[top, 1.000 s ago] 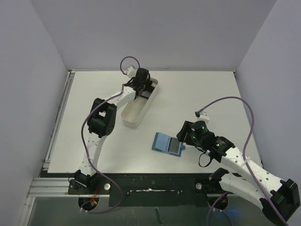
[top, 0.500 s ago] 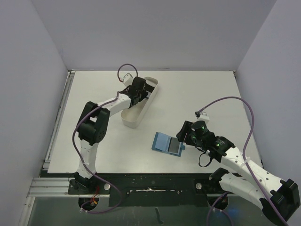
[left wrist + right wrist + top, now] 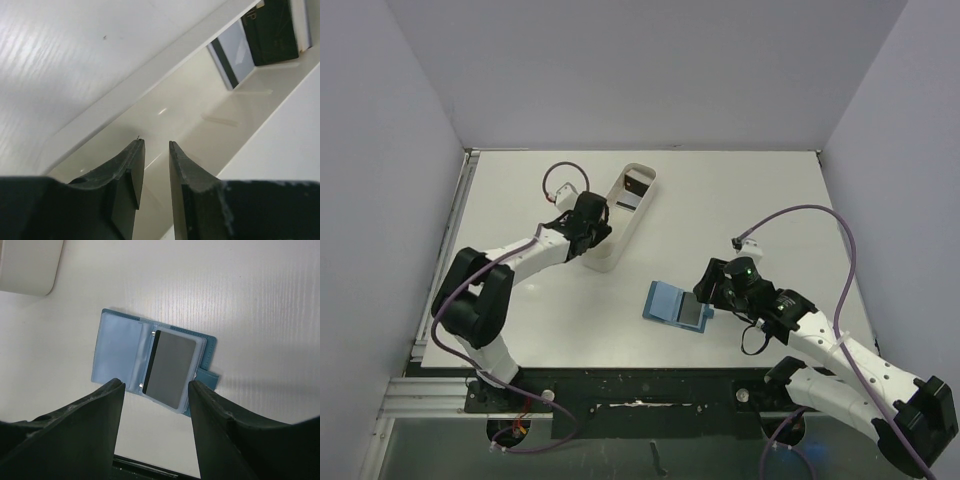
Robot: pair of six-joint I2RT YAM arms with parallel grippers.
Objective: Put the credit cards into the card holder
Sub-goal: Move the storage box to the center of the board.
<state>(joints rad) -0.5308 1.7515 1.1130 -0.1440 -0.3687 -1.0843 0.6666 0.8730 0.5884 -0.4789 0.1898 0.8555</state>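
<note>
though faint from above, grey card in card holder (right pincer apart, left pincer narrowly apart)

The tray lies on the table. Two cards sit inside the tray at its far end. The left gripper hangs over the tray's middle, by its left wall. Right of the tray's near end lies the open card holder, with a card on its right half. The right gripper hangs over the holder.

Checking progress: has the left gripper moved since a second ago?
Yes. The left gripper has pulled back from the far end of the white tray to its near end.
</note>
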